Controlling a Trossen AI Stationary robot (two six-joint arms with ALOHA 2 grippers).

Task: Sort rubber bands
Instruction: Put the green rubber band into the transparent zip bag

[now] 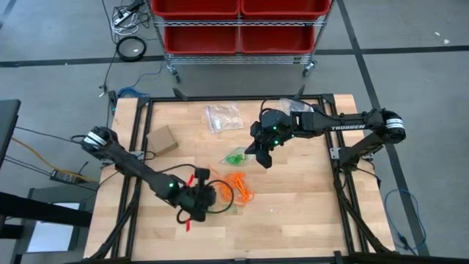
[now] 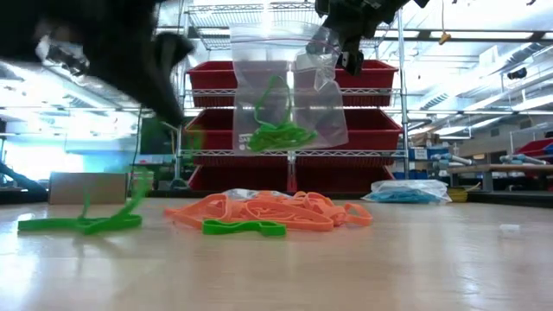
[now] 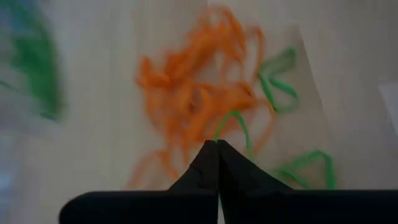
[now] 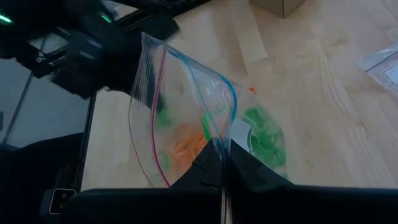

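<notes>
**Band sort: two hands, both closed**

Left hand (image 3: 217,144) low over worktop (image 1: 293,220), fingers pinched shut on one green band (image 3: 233,121) at edge of orange rubber bands (image 1: 239,187) pile. Right hand (image 4: 224,163) raised, clamped on rim of one clear bag (image 4: 186,106) holding green bands (image 2: 278,134). Two loose green bands on worktop in low view. One cardboard box (image 1: 163,139), two more bags (image 1: 223,117) at rear.

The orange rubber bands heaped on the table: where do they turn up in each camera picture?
High view: orange rubber bands, table centre, beside the left gripper.
Low view: mid-picture heap.
Left wrist view: beyond the shut fingertips.
Right wrist view: seen through the clear bag.
Shared landmark: that hanging clear bag.
</notes>
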